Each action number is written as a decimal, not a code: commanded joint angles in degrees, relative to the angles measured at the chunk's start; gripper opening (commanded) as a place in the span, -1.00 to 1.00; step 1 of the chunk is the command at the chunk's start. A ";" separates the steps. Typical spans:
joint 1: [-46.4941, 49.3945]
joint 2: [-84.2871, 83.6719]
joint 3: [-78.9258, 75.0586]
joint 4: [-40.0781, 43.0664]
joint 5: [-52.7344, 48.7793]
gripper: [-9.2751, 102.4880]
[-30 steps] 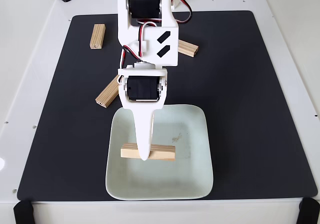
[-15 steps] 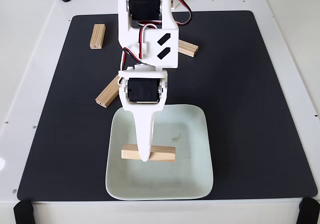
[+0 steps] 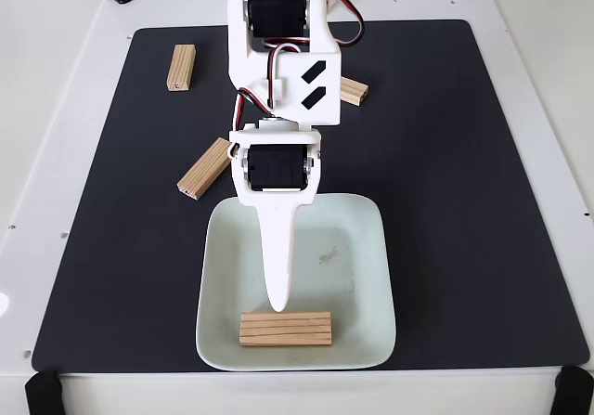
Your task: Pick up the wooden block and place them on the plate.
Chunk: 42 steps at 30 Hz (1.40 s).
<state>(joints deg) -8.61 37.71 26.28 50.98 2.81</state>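
One wooden block (image 3: 286,329) lies flat near the front rim of the pale plate (image 3: 371,248), grooved face up. My gripper (image 3: 278,300) hangs over the plate with its white finger (image 3: 277,257) pointing down at the block, its tip just behind the block and apart from it. It has let the block go and stands open; the other finger is hidden under the white one. Three more wooden blocks rest on the black mat: one at the far left (image 3: 182,67), one left of the arm (image 3: 206,166), one partly hidden behind the arm (image 3: 354,90).
The black mat (image 3: 464,201) covers most of the white table (image 3: 56,155). The arm's body (image 3: 283,53) rises from the back middle with red and black cables. Bare mat lies to the right of the plate and the arm.
The block was held edge-up at the fingertip over the plate's middle; now it lies flat by the front rim. The arm has shifted slightly right and the block by its left side shows more.
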 commanded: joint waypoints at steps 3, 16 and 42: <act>-0.35 1.93 -1.93 -0.18 0.35 -0.44; -1.23 17.58 16.35 -0.79 3.78 -0.84; -4.39 87.80 100.46 0.35 12.39 -0.84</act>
<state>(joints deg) -13.62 119.18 122.61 50.98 14.77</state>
